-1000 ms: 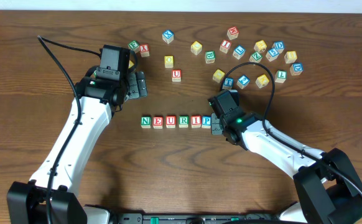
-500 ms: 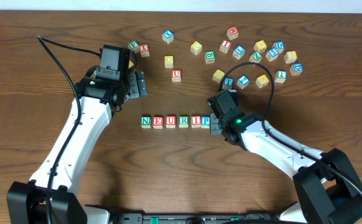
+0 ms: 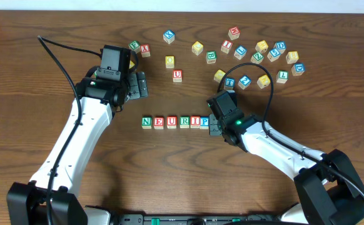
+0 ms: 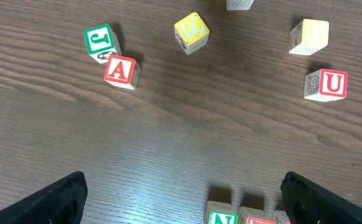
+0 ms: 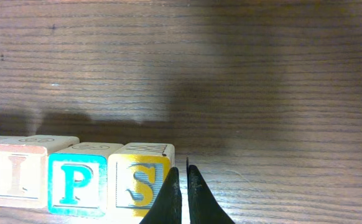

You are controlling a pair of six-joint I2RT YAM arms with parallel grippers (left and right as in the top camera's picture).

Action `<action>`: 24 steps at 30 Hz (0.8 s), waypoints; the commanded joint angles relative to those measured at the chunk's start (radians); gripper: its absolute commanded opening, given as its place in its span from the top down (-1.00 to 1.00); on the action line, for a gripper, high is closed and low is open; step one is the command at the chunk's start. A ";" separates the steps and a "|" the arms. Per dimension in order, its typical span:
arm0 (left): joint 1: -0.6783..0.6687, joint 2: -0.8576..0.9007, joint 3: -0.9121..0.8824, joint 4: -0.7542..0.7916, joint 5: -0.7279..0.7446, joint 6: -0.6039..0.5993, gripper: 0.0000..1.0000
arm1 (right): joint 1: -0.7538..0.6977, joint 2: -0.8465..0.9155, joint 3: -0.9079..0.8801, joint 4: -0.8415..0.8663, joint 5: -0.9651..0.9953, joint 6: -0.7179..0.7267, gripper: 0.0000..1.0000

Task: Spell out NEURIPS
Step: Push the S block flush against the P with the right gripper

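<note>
Left fingers [image 4: 53,200] wide apart, right fingers [image 5: 171,200] together

Seemingly a robotics lab. Two cabled robot arms [image 3: 70,140] stand over a wooden table [image 3: 169,175] strewn with loose letter cubes [image 3: 197,47].

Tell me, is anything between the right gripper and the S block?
Nothing visible is. The shut right gripper sits right at the edge of the S block, with no gap showing, and that block stands beside the P.
</note>
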 commanded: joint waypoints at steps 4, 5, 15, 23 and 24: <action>0.002 -0.018 0.030 -0.001 -0.002 0.002 -0.96 | 0.009 -0.024 -0.006 0.003 -0.009 0.003 0.98; 0.002 -0.018 0.031 -0.001 -0.002 0.002 -0.96 | 0.009 -0.024 -0.006 0.005 -0.010 0.003 0.98; 0.002 -0.018 0.031 -0.001 -0.002 0.002 -0.96 | 0.009 -0.024 -0.006 0.018 -0.027 -0.005 0.98; 0.002 -0.018 0.030 -0.001 -0.002 0.002 -0.96 | 0.009 -0.024 -0.006 0.018 -0.026 -0.005 0.98; 0.002 -0.018 0.031 -0.001 -0.002 0.002 -0.96 | 0.009 -0.024 -0.006 0.018 -0.027 -0.005 0.98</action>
